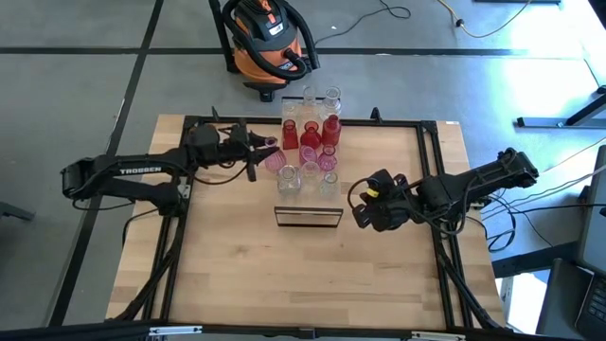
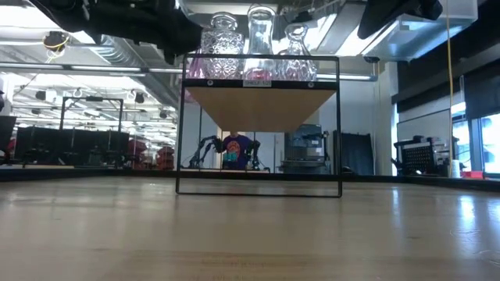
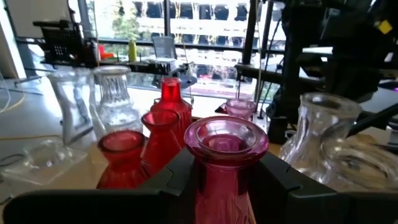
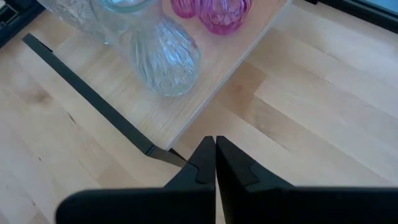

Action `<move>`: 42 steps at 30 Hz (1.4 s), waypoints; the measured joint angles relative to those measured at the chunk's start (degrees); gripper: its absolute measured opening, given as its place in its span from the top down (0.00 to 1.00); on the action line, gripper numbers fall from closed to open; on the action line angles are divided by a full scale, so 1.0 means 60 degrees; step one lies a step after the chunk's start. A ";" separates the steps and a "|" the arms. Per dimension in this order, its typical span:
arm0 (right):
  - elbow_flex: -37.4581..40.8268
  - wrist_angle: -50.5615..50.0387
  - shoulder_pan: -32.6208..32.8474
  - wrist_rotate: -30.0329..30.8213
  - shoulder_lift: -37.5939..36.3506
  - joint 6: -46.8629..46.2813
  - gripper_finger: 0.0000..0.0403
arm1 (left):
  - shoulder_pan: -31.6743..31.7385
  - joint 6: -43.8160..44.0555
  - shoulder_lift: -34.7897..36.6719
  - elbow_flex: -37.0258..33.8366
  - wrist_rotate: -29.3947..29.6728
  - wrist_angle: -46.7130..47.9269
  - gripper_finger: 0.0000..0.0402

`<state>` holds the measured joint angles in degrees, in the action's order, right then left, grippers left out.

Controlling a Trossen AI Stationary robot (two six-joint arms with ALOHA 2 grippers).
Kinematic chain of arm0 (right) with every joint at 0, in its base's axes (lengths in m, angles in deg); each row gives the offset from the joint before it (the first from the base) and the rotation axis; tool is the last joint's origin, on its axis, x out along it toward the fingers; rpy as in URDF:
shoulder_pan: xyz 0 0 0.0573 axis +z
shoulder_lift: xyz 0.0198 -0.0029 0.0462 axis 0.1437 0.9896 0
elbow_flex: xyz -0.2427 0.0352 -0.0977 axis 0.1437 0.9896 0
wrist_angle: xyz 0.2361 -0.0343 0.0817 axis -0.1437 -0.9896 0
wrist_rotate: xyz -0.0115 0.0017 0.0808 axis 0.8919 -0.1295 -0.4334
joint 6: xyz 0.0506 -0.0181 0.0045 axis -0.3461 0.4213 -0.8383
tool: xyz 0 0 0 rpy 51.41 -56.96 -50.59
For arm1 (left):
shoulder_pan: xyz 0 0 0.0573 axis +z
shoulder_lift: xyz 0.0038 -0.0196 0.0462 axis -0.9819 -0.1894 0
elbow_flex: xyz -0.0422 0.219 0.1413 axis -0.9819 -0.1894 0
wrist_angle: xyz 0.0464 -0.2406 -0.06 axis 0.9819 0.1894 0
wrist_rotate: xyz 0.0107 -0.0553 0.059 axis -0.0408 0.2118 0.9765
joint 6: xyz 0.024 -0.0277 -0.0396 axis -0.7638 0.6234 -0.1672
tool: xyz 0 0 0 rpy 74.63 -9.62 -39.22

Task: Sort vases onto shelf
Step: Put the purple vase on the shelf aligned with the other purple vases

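Observation:
Several small glass vases [image 1: 310, 142], red, pink and clear, stand in a cluster on the raised light-wood shelf [image 1: 308, 206], whose dark front edge faces the near side. In the low view, clear vases [image 2: 259, 43] stand on the shelf top [image 2: 258, 97]. My left gripper [image 1: 266, 153] is at the cluster's left side, shut on a pink vase [image 3: 224, 140]. Red vases [image 3: 163, 127] and clear ones [image 3: 115, 93] stand beyond it. My right gripper [image 1: 364, 210] is shut and holds nothing. It hovers over the table just right of the shelf's near right corner [image 4: 152, 149]. My left gripper pinches the pink vase between its two fingers [image 3: 177, 171], one on each side just below the flared rim [image 3: 214, 186]. It comes level from the table's left. The vase stands upright in the hold. Whether its base rests on the shelf does not show.
A clear vase [image 4: 163, 56] and pink ones [image 4: 221, 12] stand near the shelf's right edge, close to my right gripper. Bare tabletop [image 1: 303, 275] lies in front of the shelf. An orange and black vacuum cleaner [image 1: 267, 38] stands on the floor beyond the far edge.

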<state>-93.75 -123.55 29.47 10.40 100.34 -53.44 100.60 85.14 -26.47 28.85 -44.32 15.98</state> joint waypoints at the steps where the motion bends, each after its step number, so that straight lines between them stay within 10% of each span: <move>1: 0.0000 0.0000 0.0000 0.0000 0.0003 -0.0001 1.00 | 0.0000 0.0000 -0.0028 0.0001 -0.0028 0.0019 0.76; 42: 0.0000 -0.0280 0.0022 -0.0106 0.0007 -0.0714 1.00 | 0.0080 -0.0475 -0.2263 0.1148 -0.1125 -0.0688 0.74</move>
<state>-93.75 -125.23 29.61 9.77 100.38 -57.72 101.08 82.30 -40.04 35.74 -51.07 11.86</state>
